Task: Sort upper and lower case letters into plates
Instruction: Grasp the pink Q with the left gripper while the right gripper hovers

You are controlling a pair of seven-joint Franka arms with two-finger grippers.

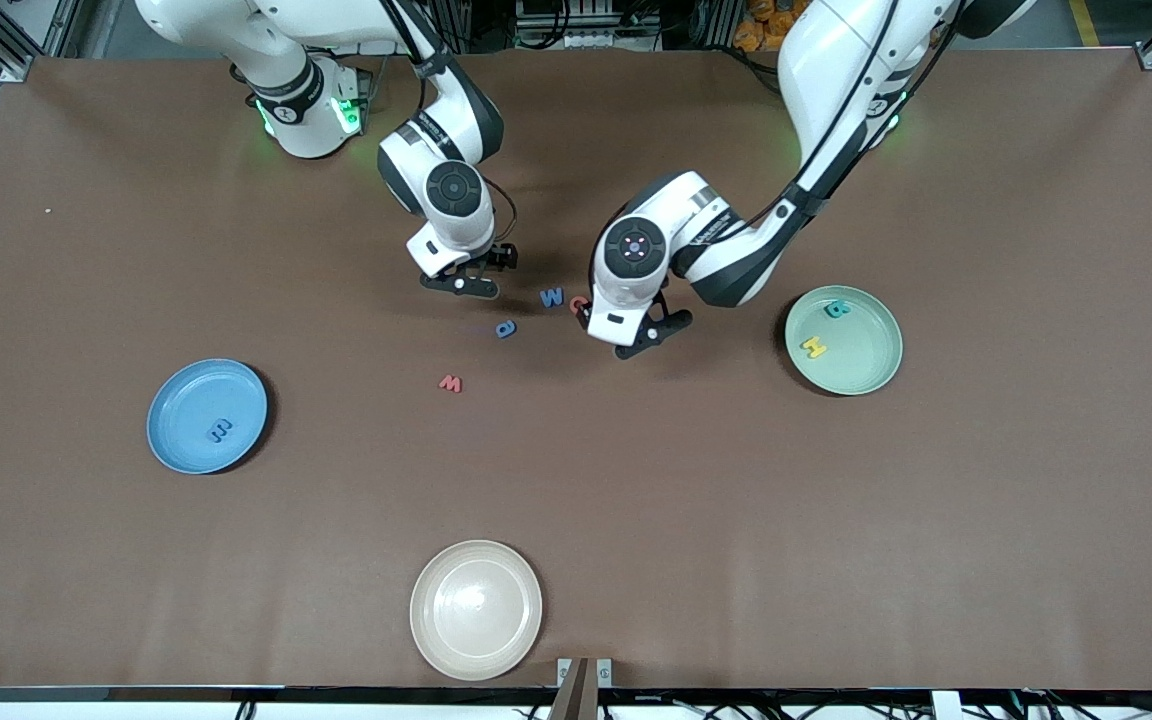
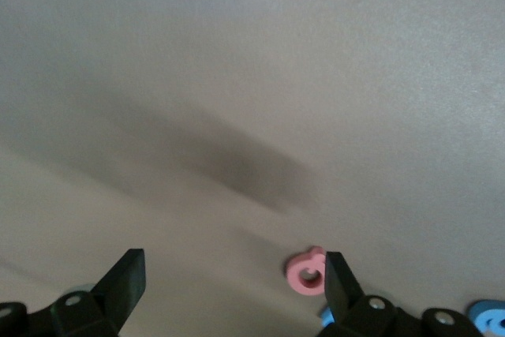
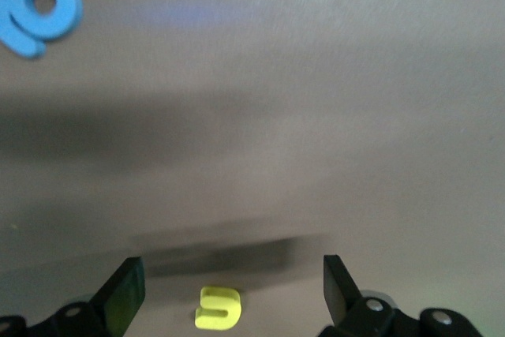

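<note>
I see left gripper low over table, jaws apart, empty; red letter just beside one finger, not between jaws; right gripper jaws apart over yellow letter, seemingly between them; mint plate holds two letters, blue plate one.

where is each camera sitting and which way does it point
Front view: high across the table, facing both arms; shows the blue plate, mint plate and cream plate.
Left wrist view: on the left arm, looking down past its open left tool at a red letter.
Right wrist view: on the right arm, looking down past its open right tool at a yellow letter.
Shared: the blue letter with a hole shows in front and right wrist views.
</note>
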